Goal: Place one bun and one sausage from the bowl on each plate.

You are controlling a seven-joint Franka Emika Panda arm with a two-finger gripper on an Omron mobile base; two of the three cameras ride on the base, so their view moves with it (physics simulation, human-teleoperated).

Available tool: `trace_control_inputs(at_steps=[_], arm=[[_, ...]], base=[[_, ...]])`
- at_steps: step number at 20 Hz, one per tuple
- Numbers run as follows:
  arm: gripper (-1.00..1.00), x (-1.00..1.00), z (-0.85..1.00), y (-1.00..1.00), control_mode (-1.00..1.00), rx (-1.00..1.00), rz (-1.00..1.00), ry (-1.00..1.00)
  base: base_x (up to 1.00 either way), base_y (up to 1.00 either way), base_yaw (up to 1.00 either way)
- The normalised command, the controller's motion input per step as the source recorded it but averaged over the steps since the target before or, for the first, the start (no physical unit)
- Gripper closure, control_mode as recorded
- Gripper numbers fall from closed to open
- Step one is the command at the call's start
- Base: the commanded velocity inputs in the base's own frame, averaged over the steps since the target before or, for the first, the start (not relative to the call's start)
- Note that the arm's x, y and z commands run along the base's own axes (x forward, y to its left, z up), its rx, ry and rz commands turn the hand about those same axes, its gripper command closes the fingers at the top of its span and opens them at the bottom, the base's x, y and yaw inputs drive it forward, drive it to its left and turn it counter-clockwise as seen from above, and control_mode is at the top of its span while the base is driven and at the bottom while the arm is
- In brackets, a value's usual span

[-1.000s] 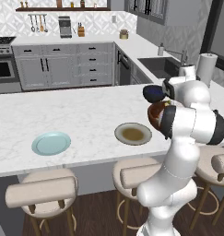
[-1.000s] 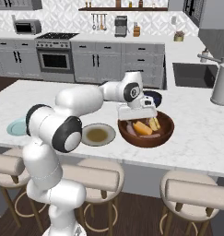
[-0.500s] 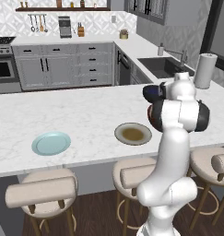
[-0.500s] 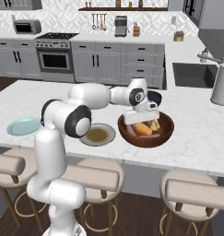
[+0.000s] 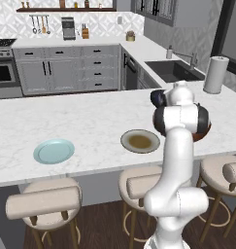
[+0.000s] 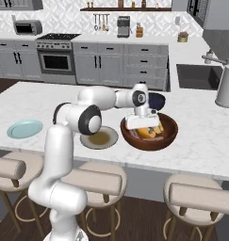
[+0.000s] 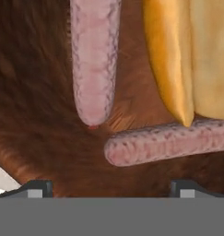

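Left base view: you've got the light blue plate (image 5: 54, 151) well left of the grey plate (image 5: 140, 141); arm hides most of the bowl.

Right base view: gripper (image 6: 140, 123) is down inside the wooden bowl (image 6: 168, 133), just right of grey plate (image 6: 100, 138).

Hand view: fingers (image 7: 36, 188) spread wide, holding nothing; two sausages (image 7: 94, 60) and a bun (image 7: 196, 55) lie on bowl floor.

I see the gripper (image 6: 141, 123) down inside the wooden bowl (image 6: 149, 132), over yellow buns (image 6: 151, 131). Grey plate (image 6: 100, 137) just beside bowl; light blue plate (image 6: 24, 128) far left.
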Motion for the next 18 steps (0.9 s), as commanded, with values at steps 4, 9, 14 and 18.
trace_control_inputs(at_steps=[4,9,14,18], arm=[[-1.00,0.00,-0.12,-0.29,-1.00,0.03,0.01,-0.06],[-1.00,0.00,-0.25,-0.11,-1.00,0.00,0.00,-0.06],[-1.00,0.02,-0.10,0.00,-1.00,0.00,0.00,-0.15],[-1.00,0.46,-0.01,0.00,-1.00,0.00,0.00,-0.16]], base=[[0.00,0.00,0.00],[0.00,0.00,0.00],[0.00,0.00,0.00],[0.00,0.00,0.00]])
